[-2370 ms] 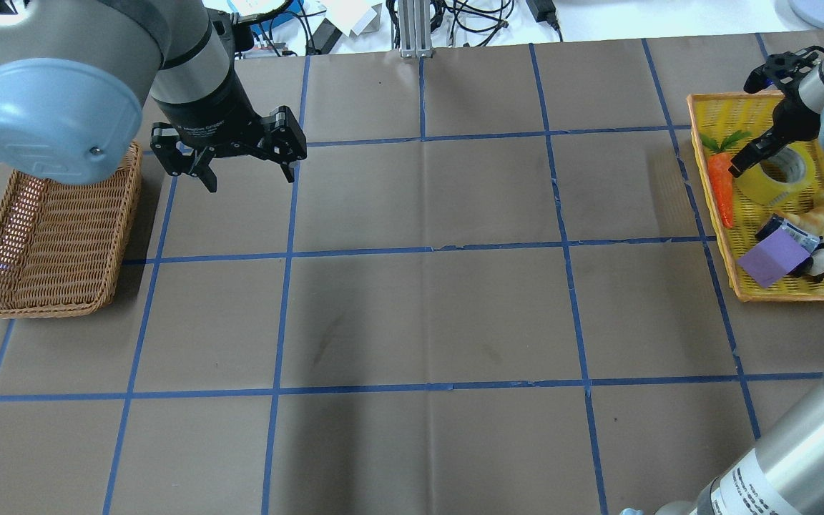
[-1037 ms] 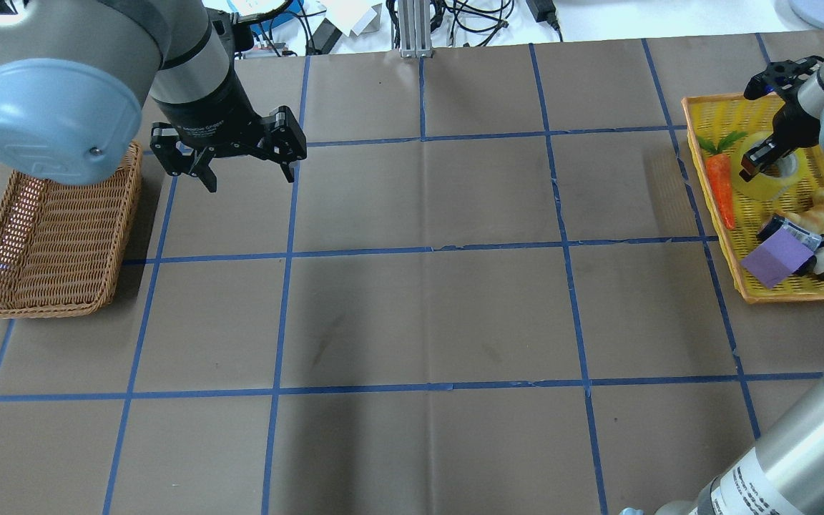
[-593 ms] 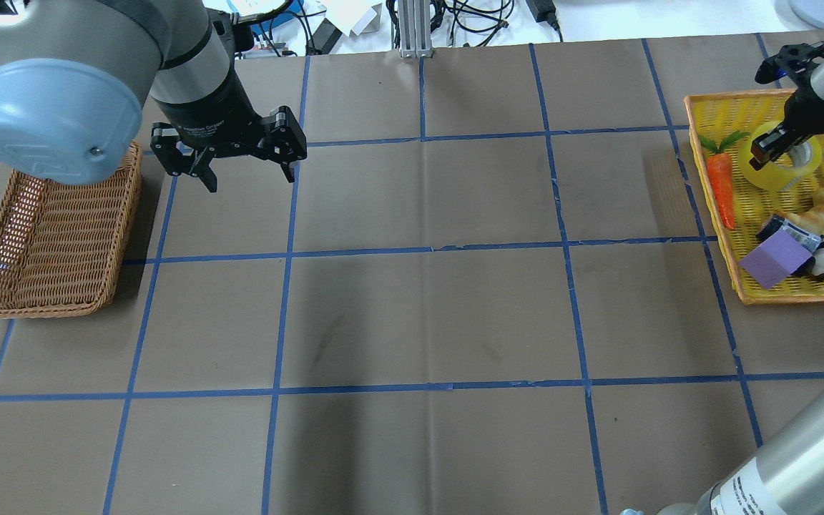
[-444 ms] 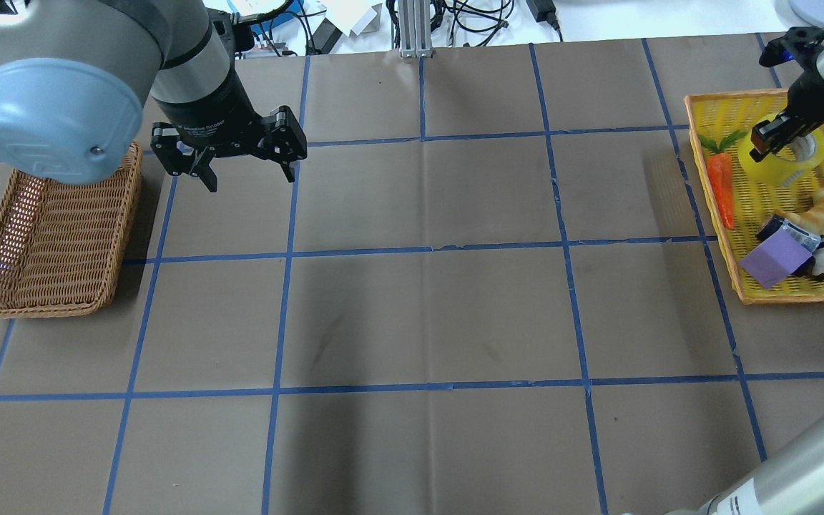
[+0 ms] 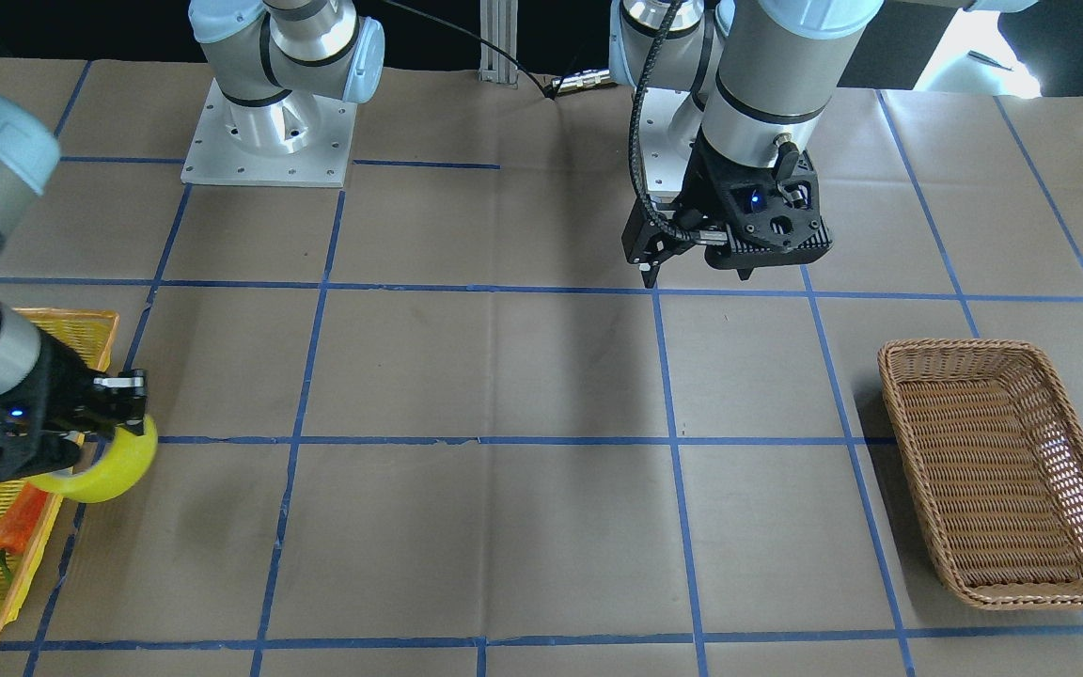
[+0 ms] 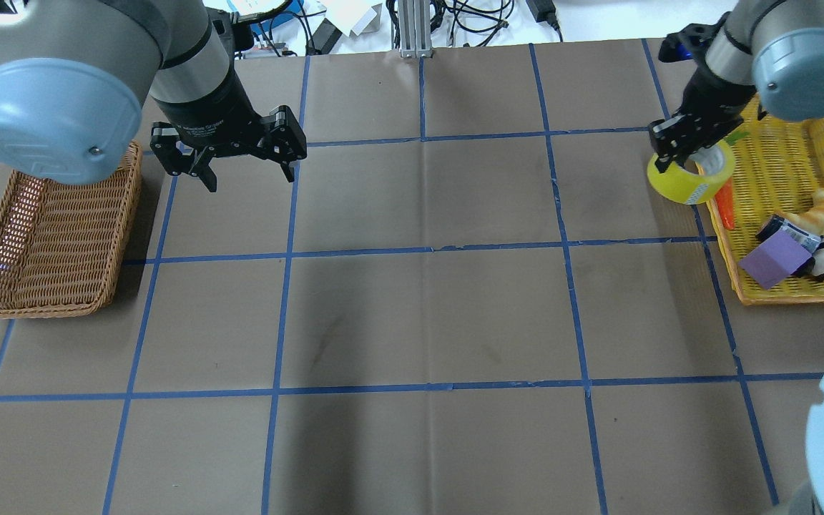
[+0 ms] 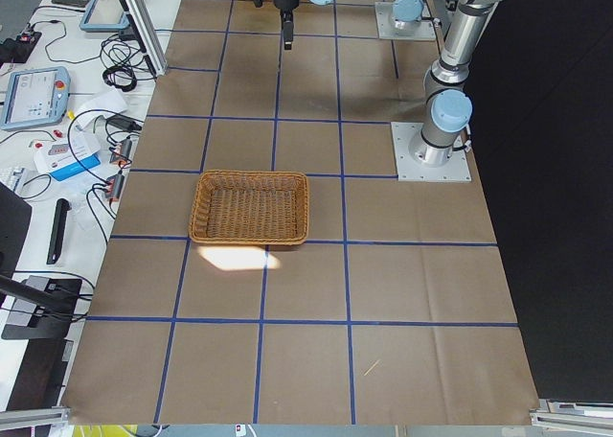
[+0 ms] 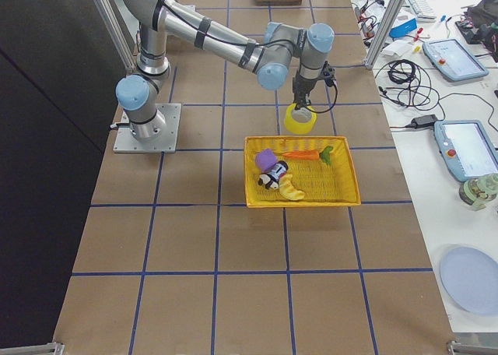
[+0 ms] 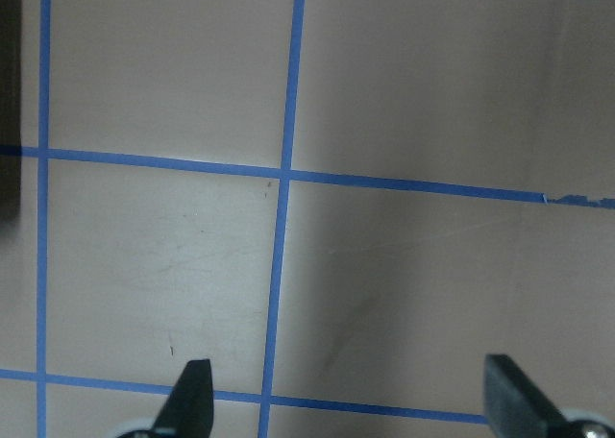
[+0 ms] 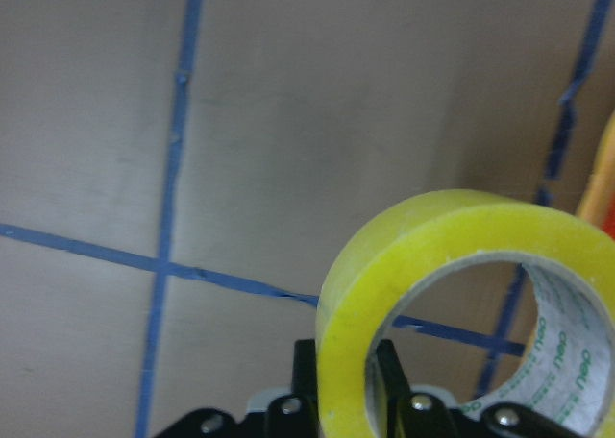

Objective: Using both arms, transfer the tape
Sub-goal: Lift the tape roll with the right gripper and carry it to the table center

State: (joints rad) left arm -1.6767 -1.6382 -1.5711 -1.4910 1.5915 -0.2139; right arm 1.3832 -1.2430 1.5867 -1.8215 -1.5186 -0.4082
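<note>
The yellow tape roll [image 6: 691, 182] hangs in my right gripper [image 6: 677, 154], which is shut on the roll's wall, one finger inside the core and one outside. The roll is lifted over the left rim of the yellow tray [image 6: 798, 295], partly above the brown table. The right wrist view shows the tape [image 10: 432, 255] held in the right gripper [image 10: 346, 366], with the table below. From the front, the tape [image 5: 118, 465] is at the far left. My left gripper [image 6: 250, 179] is open and empty, hovering over the table beside the wicker basket [image 6: 40, 309]; the left wrist view shows the open left gripper [image 9: 348, 385] and bare table.
The yellow tray holds an orange carrot [image 6: 725, 204], a purple block [image 6: 773, 261], a croissant [image 6: 823, 207] and a small panda toy. The wicker basket [image 5: 1002, 588] holds nothing. Blue tape lines grid the brown table. Cables lie beyond the far edge.
My right gripper closed on the tape in the tray, lifted it and carried it left past the tray's rim. The left arm has not moved.
</note>
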